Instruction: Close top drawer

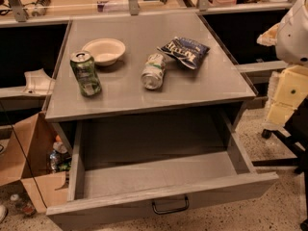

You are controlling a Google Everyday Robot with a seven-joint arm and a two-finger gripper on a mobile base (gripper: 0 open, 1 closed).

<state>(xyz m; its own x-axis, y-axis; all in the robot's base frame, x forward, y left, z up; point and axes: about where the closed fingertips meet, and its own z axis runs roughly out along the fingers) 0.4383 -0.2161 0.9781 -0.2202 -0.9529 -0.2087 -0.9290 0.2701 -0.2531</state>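
Grey top drawer [159, 174] stands wide open; gripper at the right edge of view.

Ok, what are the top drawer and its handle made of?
Top drawer: matte grey panels, likely laminate or painted board; flat, no shine. Handle: dark thin loop, probably metal. The tool hangs at the right edge, beside the cabinet, off the drawer.

Top drawer [110, 211] — wide, grey, flat-fronted — pulled well out, deep grey-walled tray [159, 174], small dark loop handle [170, 206] (front centre)
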